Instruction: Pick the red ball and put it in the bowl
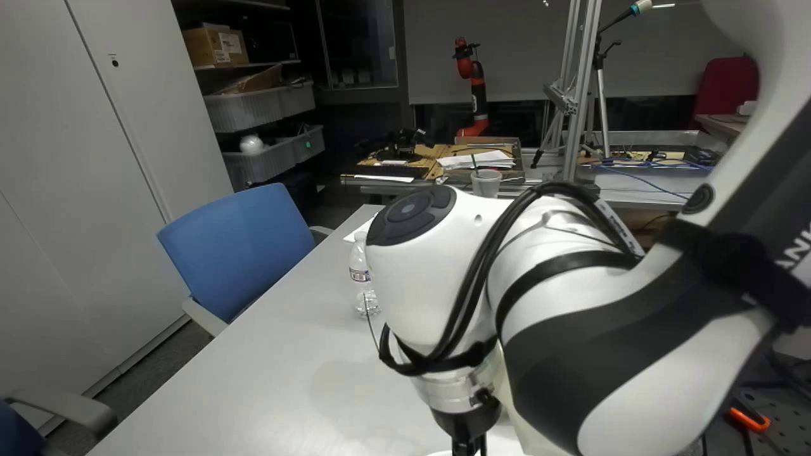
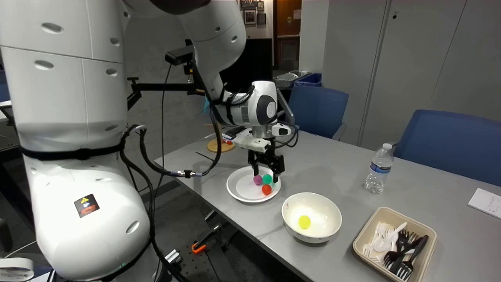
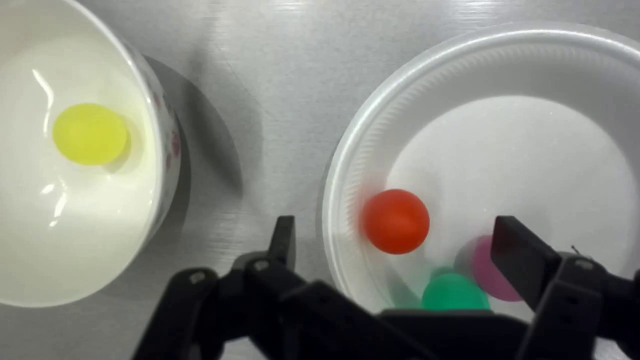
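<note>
The red ball (image 2: pixel 266 190) lies on a white plate (image 2: pixel 239 184), near its rim; it also shows in the wrist view (image 3: pixel 396 221). The white bowl (image 2: pixel 327 219) stands on the table beside the plate and holds a yellow ball (image 2: pixel 304 222); the bowl also shows in the wrist view (image 3: pixel 60 230). My gripper (image 2: pixel 266 175) is open and empty, pointing down over the plate. In the wrist view the red ball shows between the spread fingertips (image 3: pixel 395 220), a little ahead of the jaws, touching neither finger. In an exterior view the arm hides the plate and ball.
A purple ball (image 2: pixel 258 179) and a green ball (image 2: pixel 267 179) lie on the plate close to the red ball, under the gripper. A beige tray (image 2: pixel 362 244) of cutlery and a water bottle (image 2: pixel 379 169) stand beyond the bowl. A wooden disc (image 2: pixel 213 146) lies behind the plate.
</note>
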Robot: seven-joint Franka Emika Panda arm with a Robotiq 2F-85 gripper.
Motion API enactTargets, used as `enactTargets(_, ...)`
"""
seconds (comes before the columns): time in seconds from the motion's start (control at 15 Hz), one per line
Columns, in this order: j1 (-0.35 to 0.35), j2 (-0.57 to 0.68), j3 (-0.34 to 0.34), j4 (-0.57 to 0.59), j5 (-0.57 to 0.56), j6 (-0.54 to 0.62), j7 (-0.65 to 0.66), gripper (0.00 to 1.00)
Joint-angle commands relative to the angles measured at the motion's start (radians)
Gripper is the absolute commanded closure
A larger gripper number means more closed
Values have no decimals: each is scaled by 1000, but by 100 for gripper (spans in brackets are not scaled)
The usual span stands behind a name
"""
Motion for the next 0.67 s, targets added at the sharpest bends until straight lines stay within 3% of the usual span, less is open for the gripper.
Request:
enactTargets(0.0, 49, 52, -30, 36, -64, -1, 26, 0)
enactTargets(0.6, 129, 117, -86, 61, -228, 48, 126, 0)
